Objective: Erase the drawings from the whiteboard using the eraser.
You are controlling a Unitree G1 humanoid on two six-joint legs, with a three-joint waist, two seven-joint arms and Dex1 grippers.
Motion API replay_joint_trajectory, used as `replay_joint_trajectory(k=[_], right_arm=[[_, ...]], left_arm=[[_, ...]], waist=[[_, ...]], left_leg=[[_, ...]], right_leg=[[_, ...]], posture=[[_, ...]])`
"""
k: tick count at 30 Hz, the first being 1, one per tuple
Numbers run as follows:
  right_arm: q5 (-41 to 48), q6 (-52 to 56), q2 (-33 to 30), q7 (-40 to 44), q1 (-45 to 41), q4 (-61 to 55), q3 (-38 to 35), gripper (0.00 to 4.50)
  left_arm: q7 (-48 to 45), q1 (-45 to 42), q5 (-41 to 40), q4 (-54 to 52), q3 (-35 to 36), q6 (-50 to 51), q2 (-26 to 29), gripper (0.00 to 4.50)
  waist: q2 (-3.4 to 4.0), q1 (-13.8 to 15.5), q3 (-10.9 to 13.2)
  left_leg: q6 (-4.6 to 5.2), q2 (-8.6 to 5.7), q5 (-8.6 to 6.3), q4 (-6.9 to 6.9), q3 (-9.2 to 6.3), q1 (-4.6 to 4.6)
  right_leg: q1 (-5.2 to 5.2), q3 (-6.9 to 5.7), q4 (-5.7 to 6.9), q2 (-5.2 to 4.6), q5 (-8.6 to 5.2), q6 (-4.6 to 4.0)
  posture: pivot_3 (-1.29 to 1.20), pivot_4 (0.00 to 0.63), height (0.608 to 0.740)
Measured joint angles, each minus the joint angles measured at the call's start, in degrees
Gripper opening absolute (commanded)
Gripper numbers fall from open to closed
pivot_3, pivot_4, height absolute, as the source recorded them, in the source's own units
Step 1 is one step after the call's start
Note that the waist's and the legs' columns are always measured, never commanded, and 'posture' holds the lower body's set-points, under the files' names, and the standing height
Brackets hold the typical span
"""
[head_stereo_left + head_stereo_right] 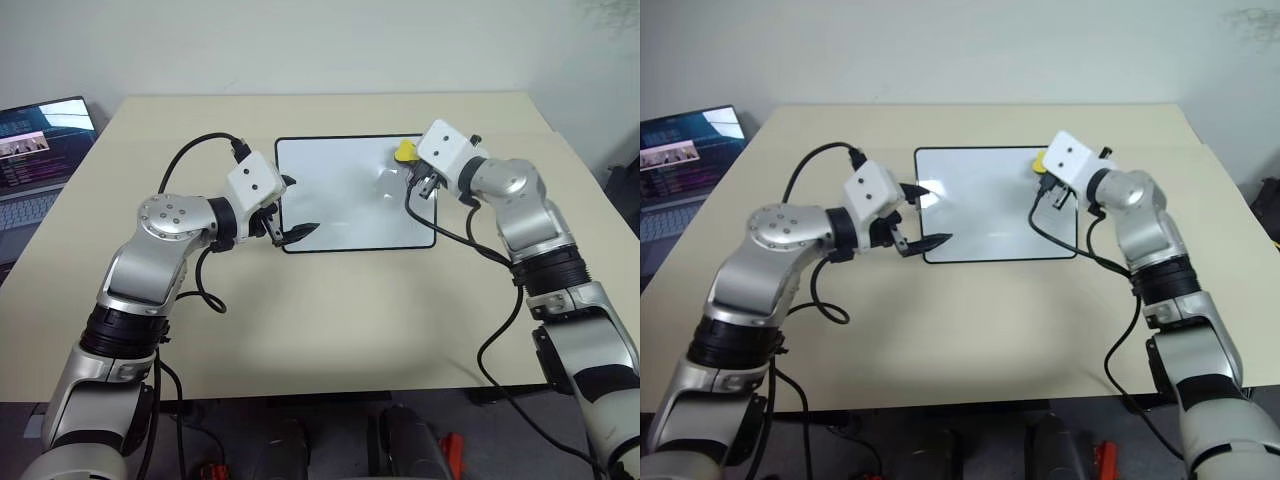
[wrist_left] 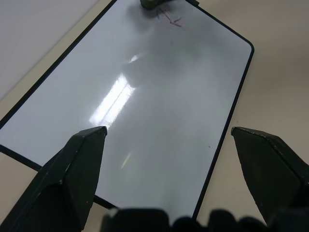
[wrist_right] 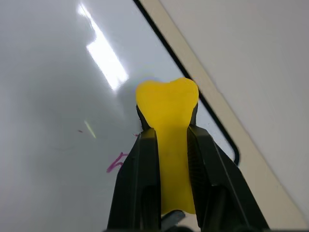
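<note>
The counter (image 1: 330,330) is a pale beige, rectangular surface with a smooth top. On it, toward the far middle, the whiteboard (image 1: 345,215) lies flat, with its thin black frame touching the counter all around. The near half of the counter is bare. At the far left, a laptop (image 1: 35,150) with lit screen stands beside the counter edge.
</note>
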Motion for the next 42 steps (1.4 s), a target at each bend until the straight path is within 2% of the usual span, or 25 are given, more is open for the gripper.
replay_joint_trajectory(k=[7,13,17,23,25,29,31,35,42], right_arm=[[-0.5,-2.8,2.7,-5.8,-4.5,11.1,-0.2,0.42],[-0.6,-6.2,3.0,-9.2,-5.0,16.6,-0.2,0.41],[-0.7,-6.3,2.8,-8.7,-3.8,15.6,0.0,0.4],[-1.5,-5.4,2.1,-1.0,4.2,6.2,3.0,0.39],[-1.9,-4.9,2.5,0.4,6.4,3.8,4.4,0.39],[-3.2,-3.5,3.3,0.5,8.1,3.1,5.7,0.39],[-3.6,-3.3,3.6,-0.1,7.5,4.1,5.7,0.39],[-3.6,-3.5,4.4,-2.4,4.7,8.5,5.7,0.38],[-3.6,-3.6,3.8,-12.0,-3.2,18.0,2.2,0.37]], left_arm=[[-0.4,0.4,0.0,-0.9,0.0,0.1,0.2,4.5],[-0.5,0.7,0.0,-1.2,0.1,0.4,0.5,4.5],[-0.6,1.2,0.0,-1.2,0.2,0.7,0.5,4.5],[-0.8,1.1,0.0,-1.1,0.2,0.7,0.6,4.5],[-0.9,0.9,0.1,-0.8,0.2,0.5,0.6,4.5],[-1.0,-0.4,0.2,-0.5,0.2,0.2,0.6,4.5],[-1.0,-0.5,0.3,-0.5,0.3,-0.1,0.7,4.5],[-1.0,-0.4,0.3,-0.5,0.2,-0.1,0.7,4.5],[-1.0,0.3,0.3,-0.8,0.3,-0.1,0.9,4.5]], waist=[[0.0,-0.2,0.0],[-0.02,-0.2,0.0],[-0.05,-0.1,-0.1],[-0.17,-0.6,-0.3],[-0.18,-0.8,-0.4],[-0.18,-1.0,-0.4],[-0.19,-0.9,-0.4],[-0.19,-0.8,-0.4],[-0.17,-0.3,-0.3]], left_leg=[[0.11,0.04,-0.05,0.0,0.01,0.22],[0.16,0.04,-0.03,0.0,0.01,1.01],[0.22,0.04,0.03,0.01,-0.02,1.02],[0.23,0.11,0.02,0.02,0.04,1.17],[0.23,0.18,0.02,0.01,0.06,1.36],[0.24,0.22,0.02,-0.05,0.04,2.24],[0.34,0.21,0.09,-0.03,0.05,2.31],[0.58,0.19,0.26,-0.01,0.05,2.3],[0.87,0.16,0.46,-0.05,0.02,1.96]], right_leg=[[0.16,0.02,0.04,0.03,0.04,-0.04],[0.97,0.03,-0.05,0.05,0.03,0.0],[0.97,0.03,-0.01,0.06,0.09,0.07],[1.03,0.1,0.01,0.11,0.06,0.13],[1.17,0.11,0.06,0.17,0.02,0.21],[2.1,0.11,-0.02,0.21,-0.03,0.15],[2.21,0.14,-0.07,0.21,-0.2,-0.14],[2.21,0.16,-0.07,0.21,-0.19,-0.14],[1.91,0.17,-0.03,0.21,-0.12,-0.22]], posture=[[0.0,0.15,0.74],[0.0,0.15,0.74],[0.0,0.15,0.74],[0.0,0.15,0.74],[0.0,0.15,0.74],[0.0,0.15,0.74],[0.0,0.15,0.74],[0.0,0.15,0.74],[0.0,0.15,0.74]])
